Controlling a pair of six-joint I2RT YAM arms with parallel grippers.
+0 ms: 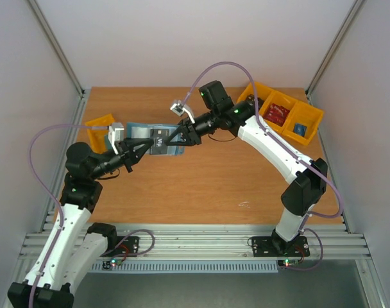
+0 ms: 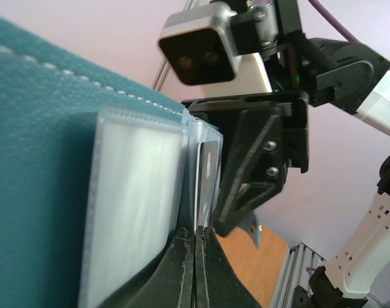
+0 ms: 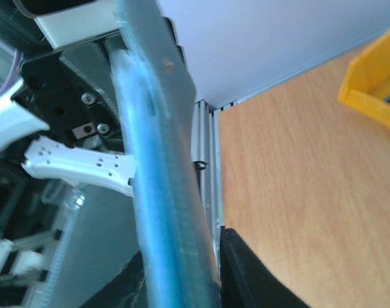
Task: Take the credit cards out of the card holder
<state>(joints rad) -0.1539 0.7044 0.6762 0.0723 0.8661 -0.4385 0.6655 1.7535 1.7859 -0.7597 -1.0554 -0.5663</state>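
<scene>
Card holder (image 1: 140, 129) is up off the table (image 1: 201, 179), hanging open between the two grippers. Left gripper (image 1: 145, 147) has its fingers pressed together on the holder's clear-sleeve edge, right at its tips. Right gripper (image 1: 178, 136) has the opposite edge sitting between its fingers, but I can't tell if it's actually squeezing. Dark card (image 1: 160, 138) sits on the holder, between both tips.
</scene>
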